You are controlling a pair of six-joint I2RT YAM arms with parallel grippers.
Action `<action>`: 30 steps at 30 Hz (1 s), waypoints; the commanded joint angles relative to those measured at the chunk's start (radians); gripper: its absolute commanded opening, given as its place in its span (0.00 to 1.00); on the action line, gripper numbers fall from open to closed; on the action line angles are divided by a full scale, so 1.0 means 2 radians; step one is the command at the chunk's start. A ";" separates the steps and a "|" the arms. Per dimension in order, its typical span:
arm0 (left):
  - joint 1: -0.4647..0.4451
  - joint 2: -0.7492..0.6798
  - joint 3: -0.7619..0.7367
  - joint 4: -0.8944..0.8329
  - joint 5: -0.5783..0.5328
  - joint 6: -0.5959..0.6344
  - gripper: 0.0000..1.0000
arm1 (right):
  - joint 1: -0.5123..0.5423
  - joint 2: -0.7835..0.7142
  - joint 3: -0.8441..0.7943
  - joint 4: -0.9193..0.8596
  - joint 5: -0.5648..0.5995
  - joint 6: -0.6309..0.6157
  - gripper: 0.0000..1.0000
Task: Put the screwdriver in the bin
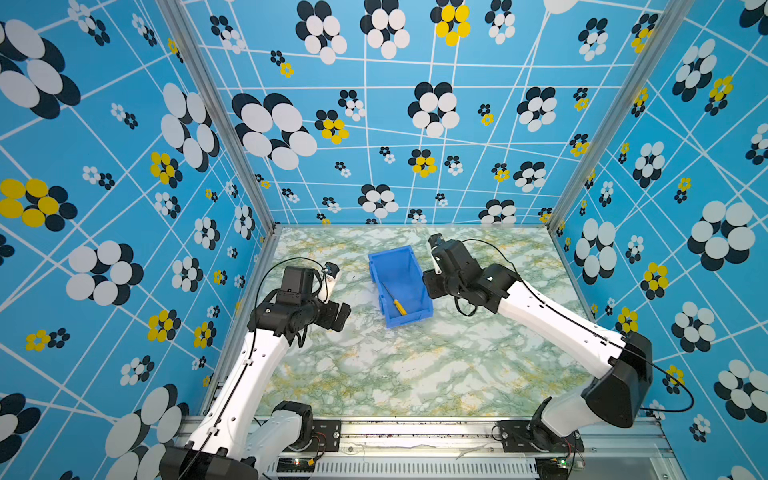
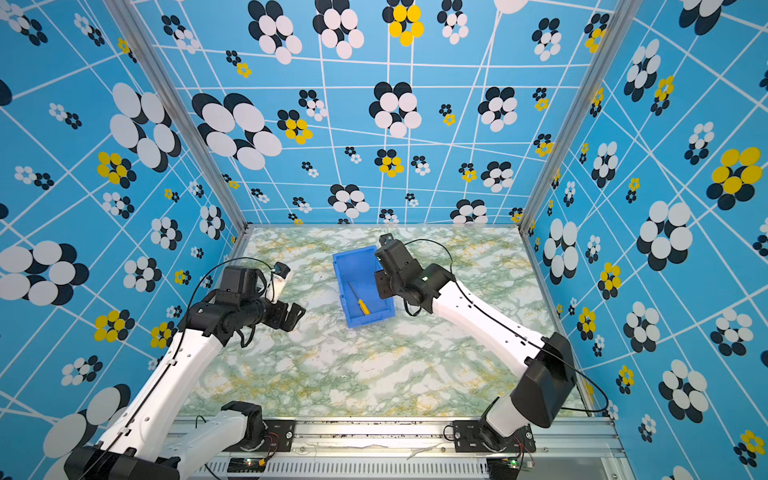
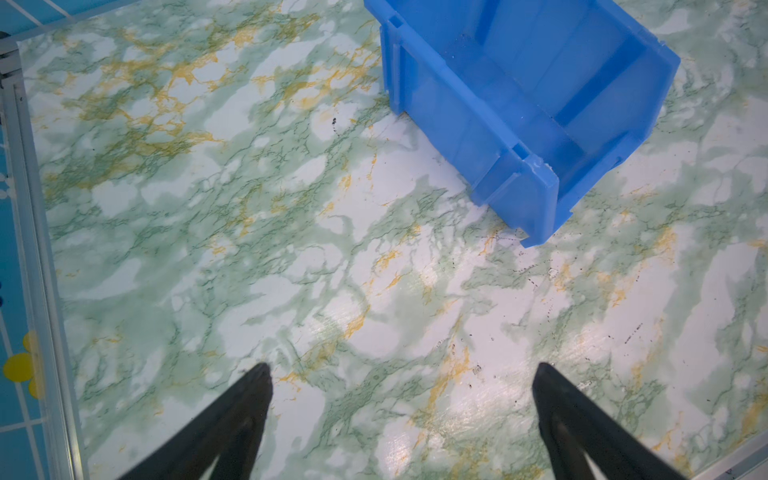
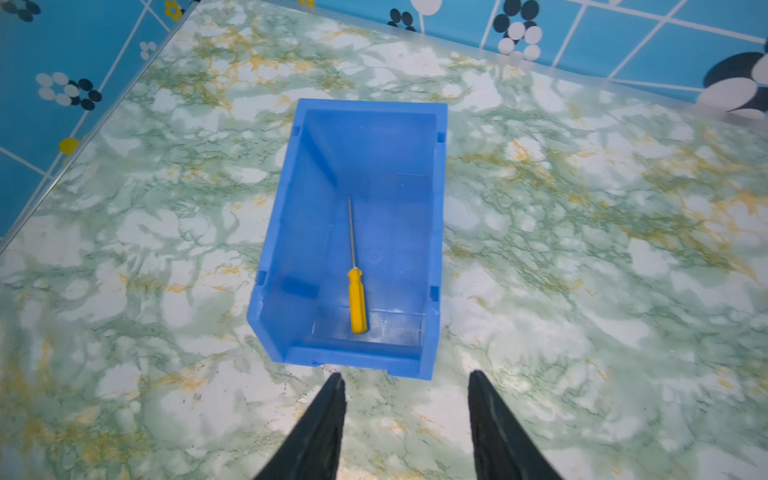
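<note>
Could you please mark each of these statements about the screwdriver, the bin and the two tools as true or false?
1. The screwdriver lies on the floor of the bin. True.
2. The right tool is shut on the screwdriver. False: its jaws stand apart with nothing between them, in the right wrist view.
3. The screwdriver's yellow handle lies toward the bin's lower front lip. True.
4. The bin is tipped onto its side. False: it stands upright on the marbled table, open side up.
5. The left tool is open and holds nothing. True.
6. A second screwdriver lies on the table beside the bin. False: only one shows, and it is inside the bin.
</note>
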State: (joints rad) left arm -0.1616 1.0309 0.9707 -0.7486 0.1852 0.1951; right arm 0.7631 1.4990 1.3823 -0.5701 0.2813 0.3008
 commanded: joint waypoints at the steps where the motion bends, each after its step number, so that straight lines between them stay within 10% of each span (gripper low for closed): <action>1: -0.004 0.003 -0.008 0.015 -0.010 -0.003 0.99 | -0.004 -0.032 -0.056 0.066 0.045 -0.018 0.52; 19: 0.015 0.047 -0.050 0.163 -0.046 -0.087 0.99 | -0.125 -0.214 -0.300 0.203 0.122 -0.014 0.75; 30: 0.113 0.072 -0.159 0.422 -0.070 -0.144 0.99 | -0.209 -0.247 -0.393 0.288 0.164 -0.027 0.77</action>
State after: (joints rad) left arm 0.0158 1.1641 0.7277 -0.1387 0.0769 -0.0540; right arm 0.3645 1.0325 0.6460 -0.0952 0.5526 0.2607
